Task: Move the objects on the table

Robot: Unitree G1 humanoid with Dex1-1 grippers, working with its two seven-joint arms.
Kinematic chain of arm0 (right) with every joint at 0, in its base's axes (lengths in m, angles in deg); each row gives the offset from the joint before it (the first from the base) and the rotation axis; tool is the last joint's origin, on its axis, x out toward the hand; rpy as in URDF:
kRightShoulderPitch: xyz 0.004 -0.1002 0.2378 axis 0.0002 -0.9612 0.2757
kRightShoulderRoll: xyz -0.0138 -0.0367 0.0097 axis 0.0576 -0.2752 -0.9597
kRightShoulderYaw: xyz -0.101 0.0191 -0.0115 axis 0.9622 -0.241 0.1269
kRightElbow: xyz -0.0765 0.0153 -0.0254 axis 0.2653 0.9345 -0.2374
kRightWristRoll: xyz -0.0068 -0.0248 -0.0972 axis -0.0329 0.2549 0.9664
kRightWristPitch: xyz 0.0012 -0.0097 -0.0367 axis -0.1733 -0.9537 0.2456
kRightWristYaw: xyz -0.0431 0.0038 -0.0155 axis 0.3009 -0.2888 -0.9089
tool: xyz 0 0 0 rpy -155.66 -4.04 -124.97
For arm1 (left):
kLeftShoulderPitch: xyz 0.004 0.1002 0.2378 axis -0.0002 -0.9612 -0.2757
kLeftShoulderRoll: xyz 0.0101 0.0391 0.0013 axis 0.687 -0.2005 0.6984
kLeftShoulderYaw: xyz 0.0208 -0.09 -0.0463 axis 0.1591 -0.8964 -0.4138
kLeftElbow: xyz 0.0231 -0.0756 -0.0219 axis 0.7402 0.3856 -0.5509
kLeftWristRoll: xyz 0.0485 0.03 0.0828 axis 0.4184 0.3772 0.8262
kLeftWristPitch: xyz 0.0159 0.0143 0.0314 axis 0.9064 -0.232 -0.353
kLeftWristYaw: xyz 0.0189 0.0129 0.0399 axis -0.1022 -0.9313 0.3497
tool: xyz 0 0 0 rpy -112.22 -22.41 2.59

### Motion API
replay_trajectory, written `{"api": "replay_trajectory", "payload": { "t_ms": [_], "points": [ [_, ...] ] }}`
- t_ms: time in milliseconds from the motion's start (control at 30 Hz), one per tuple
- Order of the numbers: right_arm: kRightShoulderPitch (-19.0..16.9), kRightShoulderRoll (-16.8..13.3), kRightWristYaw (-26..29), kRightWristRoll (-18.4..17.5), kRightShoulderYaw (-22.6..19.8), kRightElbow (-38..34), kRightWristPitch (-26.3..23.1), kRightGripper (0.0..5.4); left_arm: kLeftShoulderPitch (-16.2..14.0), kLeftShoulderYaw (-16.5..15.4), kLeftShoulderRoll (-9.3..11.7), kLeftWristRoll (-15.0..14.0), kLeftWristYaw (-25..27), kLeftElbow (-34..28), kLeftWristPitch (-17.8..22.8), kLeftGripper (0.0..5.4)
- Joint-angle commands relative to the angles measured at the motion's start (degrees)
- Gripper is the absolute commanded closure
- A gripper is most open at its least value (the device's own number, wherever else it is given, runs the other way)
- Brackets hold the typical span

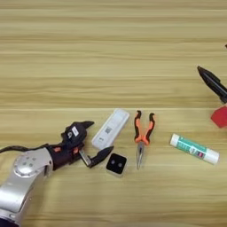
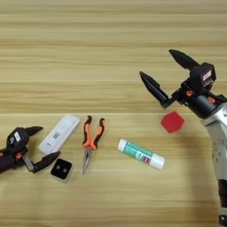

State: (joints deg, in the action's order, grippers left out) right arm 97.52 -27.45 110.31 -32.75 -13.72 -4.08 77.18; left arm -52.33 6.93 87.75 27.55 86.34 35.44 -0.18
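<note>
We are hovering both spread, empty grippers, left gripper [image 1: 94, 140] by the white device [image 1: 111, 128], right gripper [image 2: 165, 75] above the red cube [image 2: 172, 122], nothing yet lifted.

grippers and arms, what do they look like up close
Both arms are silver-grey metal. The left gripper and right gripper each have two black pointed fingers on a black body, with small orange accents and a white sticker. A black cable trails from the left arm.

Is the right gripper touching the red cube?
Apart. In the right eye view, bare table shows between the open right gripper and the red cube below it.
</note>
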Motion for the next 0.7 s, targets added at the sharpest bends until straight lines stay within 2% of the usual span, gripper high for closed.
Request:
{"api": "replay_trajectory", "payload": {
  "t_ms": [33,333,700],
  "points": [
    [0.07,0.18,0.07,-0.55,-0.09,-0.61,-0.03,0.01,-0.21,0.19,-0.04,0.81,0.20,0.76,-0.31,0.00],
    [-0.01,0.18,0.18,-0.62,-0.20,-0.71,0.12,0.01,-0.23,0.90,0.23,2.41,-0.11,2.35,-0.60,0.00],
    [-0.17,0.30,0.09,-0.79,-0.19,-1.43,0.11,0.00,-0.75,1.09,0.16,2.85,0.87,2.20,-0.90,1.12]
  ]
}}
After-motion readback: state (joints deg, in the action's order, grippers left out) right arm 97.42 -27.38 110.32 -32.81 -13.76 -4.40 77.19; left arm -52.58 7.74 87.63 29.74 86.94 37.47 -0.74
